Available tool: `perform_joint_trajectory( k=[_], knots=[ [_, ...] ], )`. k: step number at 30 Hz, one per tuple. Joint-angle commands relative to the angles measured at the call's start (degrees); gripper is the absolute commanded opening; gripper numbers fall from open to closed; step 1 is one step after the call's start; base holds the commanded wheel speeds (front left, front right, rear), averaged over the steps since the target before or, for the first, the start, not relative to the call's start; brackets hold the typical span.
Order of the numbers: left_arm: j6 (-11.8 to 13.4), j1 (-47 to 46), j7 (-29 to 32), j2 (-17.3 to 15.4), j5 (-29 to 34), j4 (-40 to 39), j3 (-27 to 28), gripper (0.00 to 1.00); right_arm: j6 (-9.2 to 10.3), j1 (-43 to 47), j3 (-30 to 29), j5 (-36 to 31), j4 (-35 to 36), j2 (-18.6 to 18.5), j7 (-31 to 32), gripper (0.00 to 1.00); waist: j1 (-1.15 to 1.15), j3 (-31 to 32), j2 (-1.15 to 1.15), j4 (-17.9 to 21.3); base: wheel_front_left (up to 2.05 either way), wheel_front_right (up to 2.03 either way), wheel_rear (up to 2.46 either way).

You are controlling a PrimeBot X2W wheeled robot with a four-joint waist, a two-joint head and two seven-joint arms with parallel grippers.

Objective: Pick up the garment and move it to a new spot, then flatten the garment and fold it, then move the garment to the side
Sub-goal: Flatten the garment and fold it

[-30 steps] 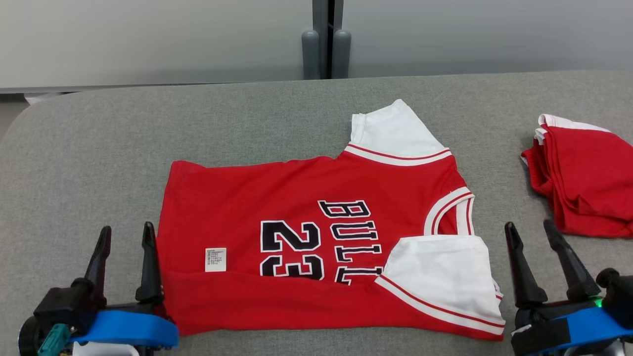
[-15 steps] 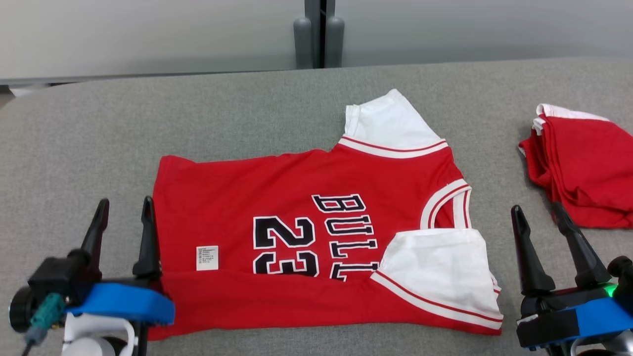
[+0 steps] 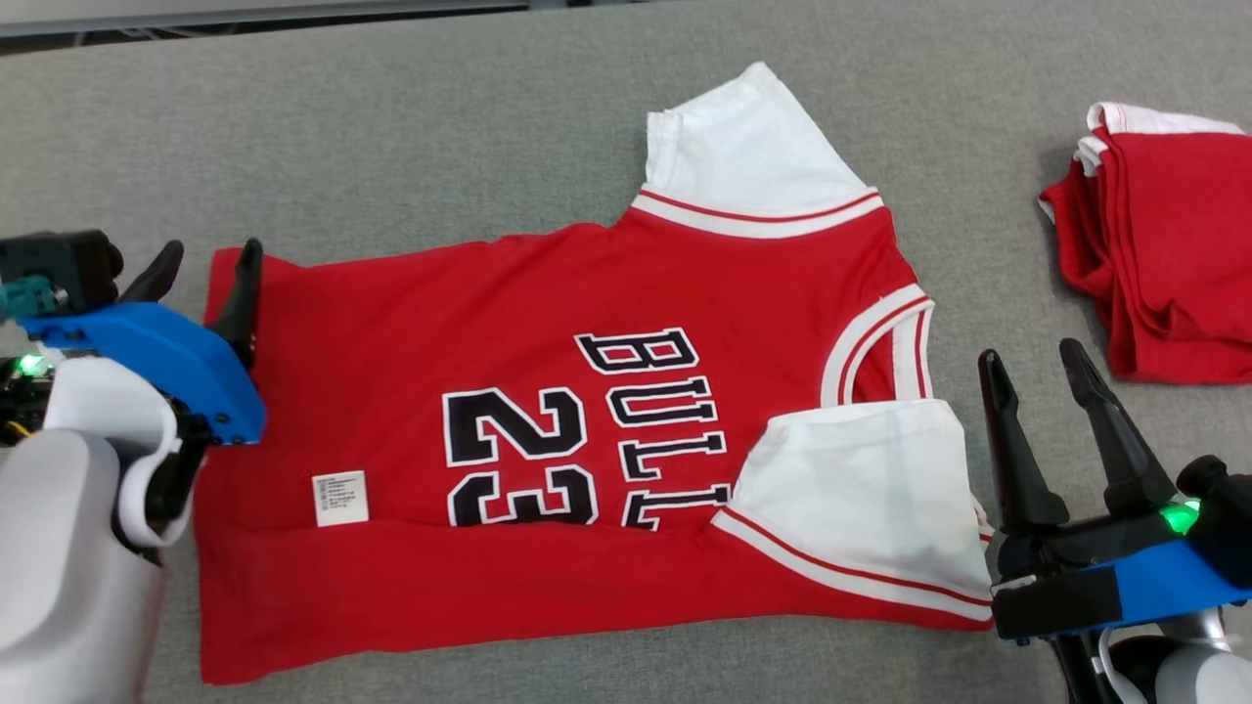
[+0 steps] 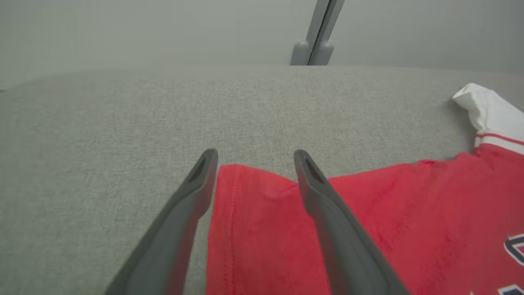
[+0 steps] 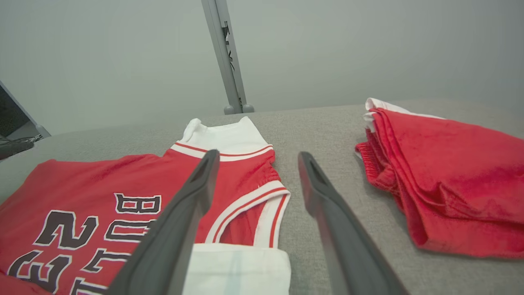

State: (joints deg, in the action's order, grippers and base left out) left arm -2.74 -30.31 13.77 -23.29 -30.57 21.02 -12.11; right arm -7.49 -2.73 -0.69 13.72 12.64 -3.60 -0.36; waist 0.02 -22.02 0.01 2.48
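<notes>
Two grippers, both spread wide. The jersey (image 3: 489, 323) lies flat on the grey table (image 3: 391, 117), number 23 up, its near edge folded over and one white sleeve folded onto the chest. The left gripper (image 3: 210, 249) sits at the jersey's hem end, and the wrist view shows the far hem corner between its fingers. The right gripper (image 3: 1030, 352) hangs just off the jersey's collar end, beside the folded sleeve. A red pile (image 3: 1174, 254) lies past that collar end, apart from the jersey.

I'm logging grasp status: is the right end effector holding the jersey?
No, the right end effector stands open beside the jersey, its fingers apart with bare grey table between them.
</notes>
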Motion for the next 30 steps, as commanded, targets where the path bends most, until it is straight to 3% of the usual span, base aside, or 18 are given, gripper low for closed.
perform_joint_trajectory(
  k=[1, 8, 9, 10, 11, 19, 30],
  knots=[
    [-0.67, -2.05, 1.56, -0.58, -0.76, 2.71, -0.07, 1.00, 0.00, -1.07, -0.06, 0.55, -0.59, 0.00, -0.56, 1.00, -0.02, -0.47, -0.01, 0.42, 0.00, 0.00, 0.00],
    [-2.80, -8.00, 6.46, -1.05, -3.63, 14.82, -0.58, 1.00, 0.00, -2.58, -0.20, 1.80, -4.00, -0.51, -1.77, 1.00, -0.02, -2.09, -0.01, 1.99, 0.00, 0.00, 0.00],
    [-3.02, -8.53, 7.01, -0.95, -4.19, 16.29, -0.56, 0.90, 0.00, -2.84, -0.27, 2.05, -4.58, -0.68, -1.86, 1.00, -0.02, -2.18, -0.01, 2.12, 0.00, 0.00, 0.00],
    [-3.23, -8.83, 7.46, -0.78, -4.62, 17.45, -0.69, 0.40, 0.00, -3.14, -0.29, 2.18, -5.13, -0.94, -1.93, 1.00, -0.02, -2.21, -0.01, 2.20, 0.00, 0.00, 0.00],
    [-3.49, -9.08, 7.81, -0.56, -5.27, 18.36, -0.73, 0.00, 0.00, -3.56, -0.33, 2.44, -5.58, -1.20, -2.03, 1.00, -0.02, -2.29, -0.01, 2.27, 0.00, 0.00, 0.00],
    [-4.32, -11.68, 5.38, -0.46, -5.95, 20.08, -2.06, 0.00, 0.00, -11.57, 0.91, 5.15, -11.16, -5.58, -2.60, 1.00, -0.02, -2.72, -0.01, 1.78, 0.00, 0.00, 0.00],
    [-4.80, -17.75, 2.50, 3.10, -6.00, 19.48, -5.47, 0.00, 0.00, -36.26, 9.57, 12.43, -31.66, -11.02, -0.51, 1.00, -0.02, -8.00, -0.01, -3.78, 0.00, 0.00, 0.00]
  ],
)
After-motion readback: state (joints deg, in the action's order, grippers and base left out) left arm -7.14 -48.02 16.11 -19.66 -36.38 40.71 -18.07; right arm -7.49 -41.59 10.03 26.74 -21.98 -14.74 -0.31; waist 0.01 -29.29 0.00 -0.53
